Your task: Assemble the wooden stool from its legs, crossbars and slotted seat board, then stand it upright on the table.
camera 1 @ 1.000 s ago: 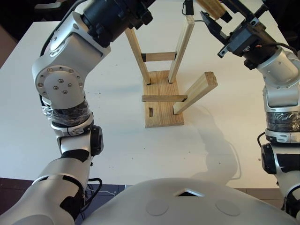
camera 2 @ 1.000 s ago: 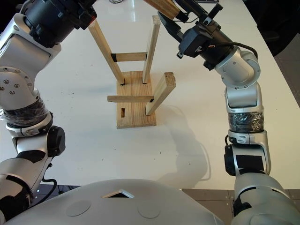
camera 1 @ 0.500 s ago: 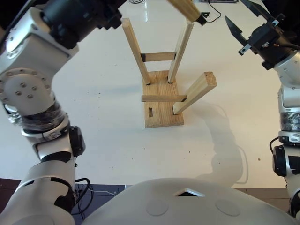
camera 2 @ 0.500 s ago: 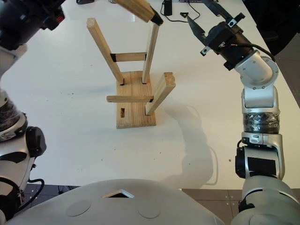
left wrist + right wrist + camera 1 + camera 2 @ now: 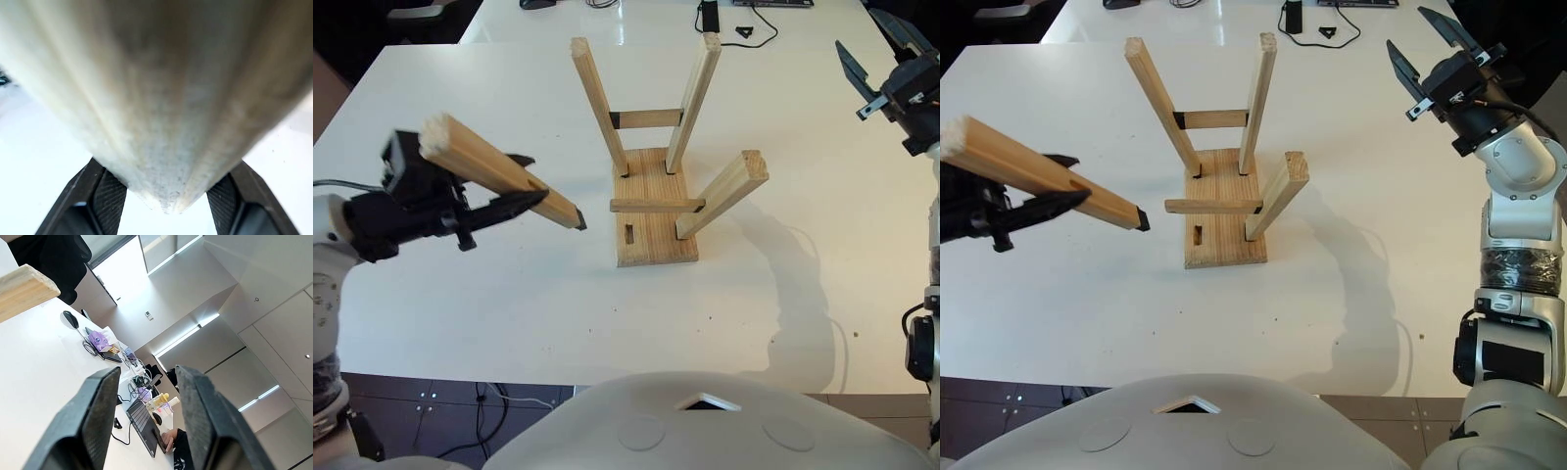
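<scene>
The slotted seat board lies flat mid-table. Two legs stand in its far slots, joined by a crossbar. A third leg leans out to the right from a near slot, and a second crossbar runs from it across the board. One near slot is bare. My left gripper hangs left of the board, shut on a loose wooden leg whose dark-tipped end points at the board. Its fingers flank the leg. My right gripper is open, high at the far right.
Cables and small black items lie at the white table's far edge. Bare tabletop lies on both sides of the board and in front of it. A laptop and desk clutter sit in the room behind.
My left arm has swung the loose leg from above the stool down to the left of the board. My right gripper has drawn back to the right, away from the leg.
</scene>
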Robot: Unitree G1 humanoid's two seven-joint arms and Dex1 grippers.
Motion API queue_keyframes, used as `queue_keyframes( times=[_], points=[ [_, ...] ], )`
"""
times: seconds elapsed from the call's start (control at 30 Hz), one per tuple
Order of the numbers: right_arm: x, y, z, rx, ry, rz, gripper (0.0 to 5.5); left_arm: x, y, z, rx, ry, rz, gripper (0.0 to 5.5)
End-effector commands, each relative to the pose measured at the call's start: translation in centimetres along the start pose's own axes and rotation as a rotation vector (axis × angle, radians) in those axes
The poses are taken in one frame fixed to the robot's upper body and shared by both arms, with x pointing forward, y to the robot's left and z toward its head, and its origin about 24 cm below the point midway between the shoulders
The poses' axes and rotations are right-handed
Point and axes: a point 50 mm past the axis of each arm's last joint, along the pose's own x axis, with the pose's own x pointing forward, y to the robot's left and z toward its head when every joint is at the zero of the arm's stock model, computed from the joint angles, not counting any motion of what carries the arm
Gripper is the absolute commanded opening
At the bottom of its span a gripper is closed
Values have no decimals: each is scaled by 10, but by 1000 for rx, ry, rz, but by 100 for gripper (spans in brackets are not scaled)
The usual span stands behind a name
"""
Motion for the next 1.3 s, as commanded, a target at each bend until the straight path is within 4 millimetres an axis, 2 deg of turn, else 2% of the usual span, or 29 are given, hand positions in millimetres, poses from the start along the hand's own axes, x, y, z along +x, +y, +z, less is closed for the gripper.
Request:
queue_keyframes(
  times=[0.03, 0.33, 0.57, 0.97, 1.3],
  points=[
    [10, -2, 2, 5, -18, 35, 208, 17, -7, -17, 30, -8, -56, 210],
    [19, 4, -3, 30, -20, 74, 208, 44, -4, -27, 27, -97, -111, 210],
    [19, 7, -7, 34, -8, 89, 208, 55, -1, -41, 4, -116, -140, 210],
    [24, 11, -11, 37, -10, 114, 208, 63, -5, -68, -2, -25, -214, 210],
    [19, 15, -12, 37, -3, 109, 208, 48, -11, -71, -21, 89, -335, 210]
  ],
)
